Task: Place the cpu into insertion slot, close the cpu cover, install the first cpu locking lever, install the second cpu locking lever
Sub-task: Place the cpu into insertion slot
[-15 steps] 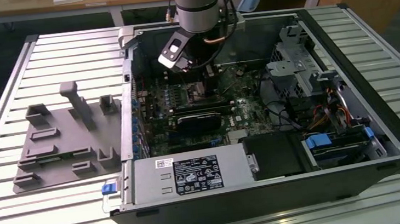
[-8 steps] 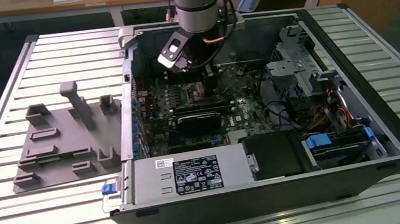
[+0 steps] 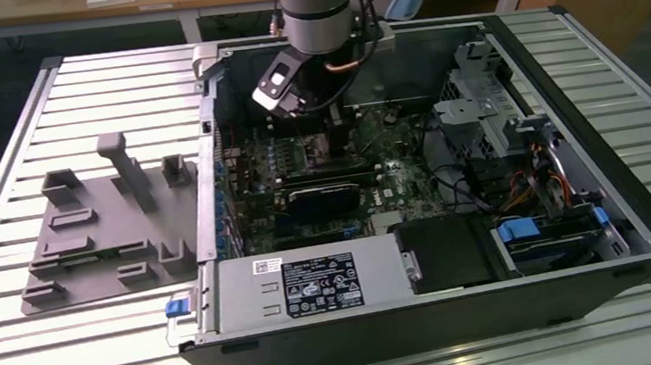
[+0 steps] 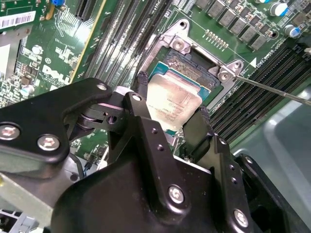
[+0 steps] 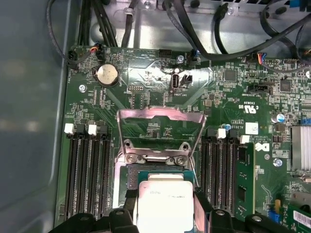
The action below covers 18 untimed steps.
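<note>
The black claw [image 4: 173, 99] pinches the cpu [image 5: 164, 204] by two sides. The cpu is a flat square chip with a dull silver top. It is right over the insertion slot [image 4: 187, 65], a dark square in the green board [image 5: 87, 104]. The cpu cover [image 5: 160, 115], a thin shiny metal frame, stands flipped open beside the slot.
</note>
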Tool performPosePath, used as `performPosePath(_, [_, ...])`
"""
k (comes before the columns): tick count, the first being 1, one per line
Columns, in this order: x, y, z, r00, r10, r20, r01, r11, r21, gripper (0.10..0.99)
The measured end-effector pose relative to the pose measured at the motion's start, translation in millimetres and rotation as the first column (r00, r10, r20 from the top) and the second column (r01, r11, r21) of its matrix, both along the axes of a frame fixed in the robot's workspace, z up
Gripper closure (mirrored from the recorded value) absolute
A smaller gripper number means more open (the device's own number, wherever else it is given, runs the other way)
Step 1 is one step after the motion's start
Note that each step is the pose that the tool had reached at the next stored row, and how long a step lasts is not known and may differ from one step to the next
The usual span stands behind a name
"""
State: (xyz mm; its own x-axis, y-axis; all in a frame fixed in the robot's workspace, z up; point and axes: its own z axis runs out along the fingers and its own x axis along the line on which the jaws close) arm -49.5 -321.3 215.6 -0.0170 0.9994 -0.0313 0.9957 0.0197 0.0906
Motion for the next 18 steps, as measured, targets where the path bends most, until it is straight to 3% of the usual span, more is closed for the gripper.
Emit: performPosePath(18, [-1.0,2.5,-13.5,0.9998,-0.022,0.0001,0.022,0.9998,0.000,0.549])
